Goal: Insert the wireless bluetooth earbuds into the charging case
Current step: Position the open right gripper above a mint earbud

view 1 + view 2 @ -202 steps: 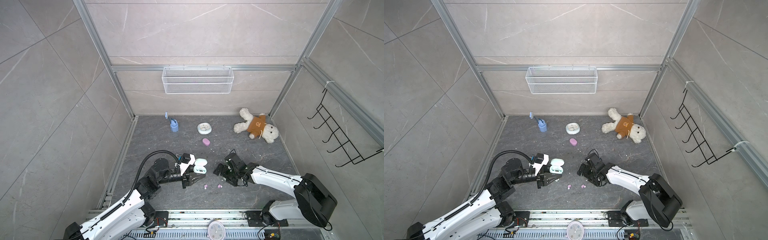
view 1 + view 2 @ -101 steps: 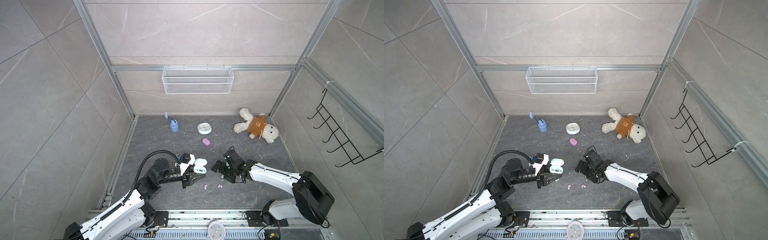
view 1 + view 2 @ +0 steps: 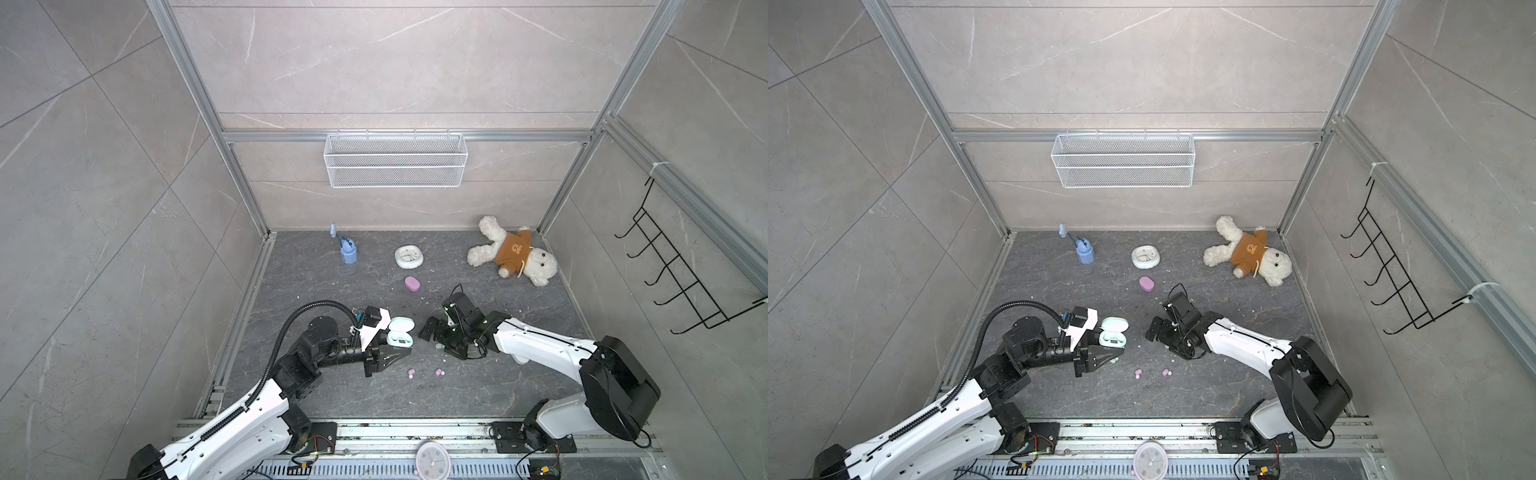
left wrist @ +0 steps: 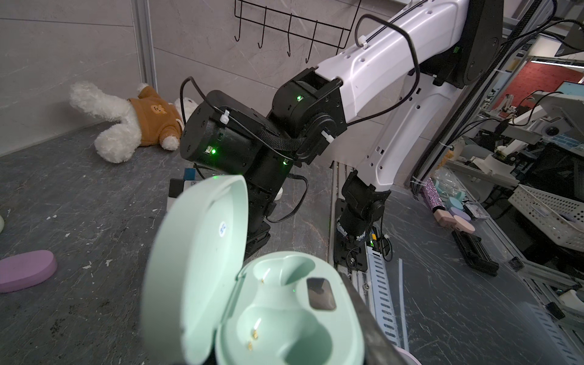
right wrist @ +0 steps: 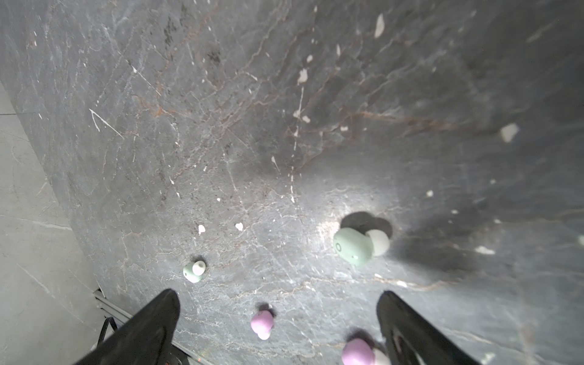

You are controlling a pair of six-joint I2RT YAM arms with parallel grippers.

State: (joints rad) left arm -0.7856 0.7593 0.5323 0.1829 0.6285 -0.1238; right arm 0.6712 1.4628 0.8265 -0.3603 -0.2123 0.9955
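Left hand [image 3: 392,347] clamped the open mint charging case [image 4: 284,316]; my right hand [image 5: 278,297] hung spread wide, empty, near a mint earbud [image 5: 352,246].

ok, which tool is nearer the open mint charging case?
Left. The left tool is shut on the open mint charging case. The right tool stands open beside it, across a gap, over a mint earbud.

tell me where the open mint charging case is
In both top views, the mint charging case lies open left of centre, right beside the left tool, across from the right tool.
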